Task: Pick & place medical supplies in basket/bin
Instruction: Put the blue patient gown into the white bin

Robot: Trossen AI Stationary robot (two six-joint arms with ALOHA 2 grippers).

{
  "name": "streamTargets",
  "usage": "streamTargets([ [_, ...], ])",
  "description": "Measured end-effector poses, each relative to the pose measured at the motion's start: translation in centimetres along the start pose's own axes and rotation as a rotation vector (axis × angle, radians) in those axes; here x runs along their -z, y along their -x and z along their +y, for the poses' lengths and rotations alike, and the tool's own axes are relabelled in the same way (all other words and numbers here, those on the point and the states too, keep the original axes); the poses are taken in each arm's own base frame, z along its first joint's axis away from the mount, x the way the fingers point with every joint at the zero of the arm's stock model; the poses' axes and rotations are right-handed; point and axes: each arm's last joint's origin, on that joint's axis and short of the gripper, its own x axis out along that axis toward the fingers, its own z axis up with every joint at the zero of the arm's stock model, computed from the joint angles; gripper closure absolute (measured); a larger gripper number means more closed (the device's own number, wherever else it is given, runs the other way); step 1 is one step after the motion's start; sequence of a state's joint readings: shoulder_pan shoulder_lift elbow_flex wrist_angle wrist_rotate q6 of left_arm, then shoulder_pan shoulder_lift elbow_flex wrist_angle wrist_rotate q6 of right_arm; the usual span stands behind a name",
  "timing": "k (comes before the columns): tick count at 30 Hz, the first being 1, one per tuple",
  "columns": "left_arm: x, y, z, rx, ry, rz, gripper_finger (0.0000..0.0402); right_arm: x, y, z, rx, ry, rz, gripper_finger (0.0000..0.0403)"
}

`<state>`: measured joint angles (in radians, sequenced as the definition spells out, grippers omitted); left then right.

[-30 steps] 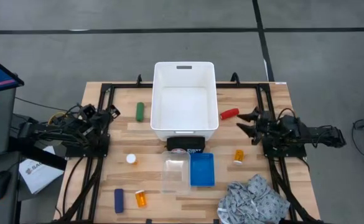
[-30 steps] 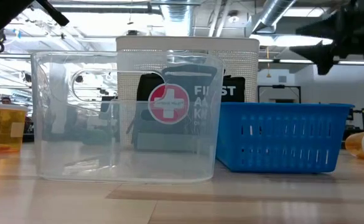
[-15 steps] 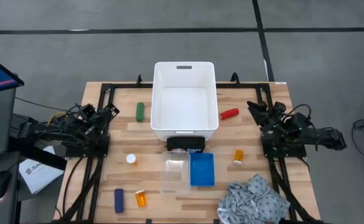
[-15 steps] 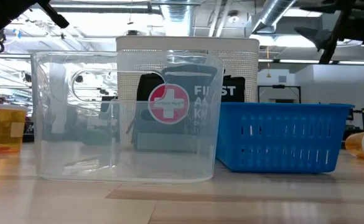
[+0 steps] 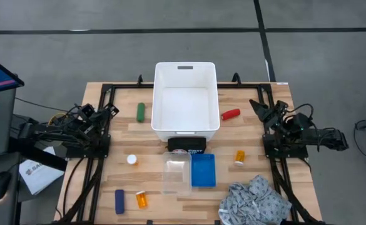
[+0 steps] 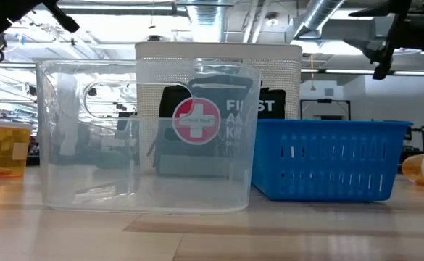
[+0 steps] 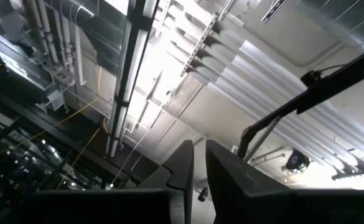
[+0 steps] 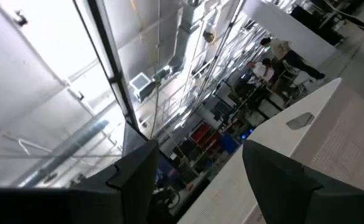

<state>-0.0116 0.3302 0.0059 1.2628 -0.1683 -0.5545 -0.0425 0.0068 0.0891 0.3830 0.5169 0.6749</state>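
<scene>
One red cylinder (image 5: 231,114) well apart from open right gripper (image 5: 258,108).

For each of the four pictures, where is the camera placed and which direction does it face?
High: above, straight down on the white tub, both arms.
Low: table height, level across the clear box and blue basket.
Left wrist: tilted up at ceiling, left tool nearly shut.
Right wrist: upward too, right tool open.
High and low share the blue basket.
</scene>
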Motion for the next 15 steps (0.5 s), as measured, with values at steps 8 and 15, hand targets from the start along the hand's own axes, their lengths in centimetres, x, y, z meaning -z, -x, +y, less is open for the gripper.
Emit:
streamTargets([
  [8, -0.23, 0.0, -0.14, 0.015, 0.007, -0.023, 0.0337, 0.1, 0.01, -0.11, 0.013, -0.056, 0.006, 0.0172],
  [15, -0.23, 0.0, -0.14, 0.015, 0.007, -0.023, 0.0325, 0.04, 0.01, -0.06, 0.009, -0.058, 0.001, 0.0172],
])
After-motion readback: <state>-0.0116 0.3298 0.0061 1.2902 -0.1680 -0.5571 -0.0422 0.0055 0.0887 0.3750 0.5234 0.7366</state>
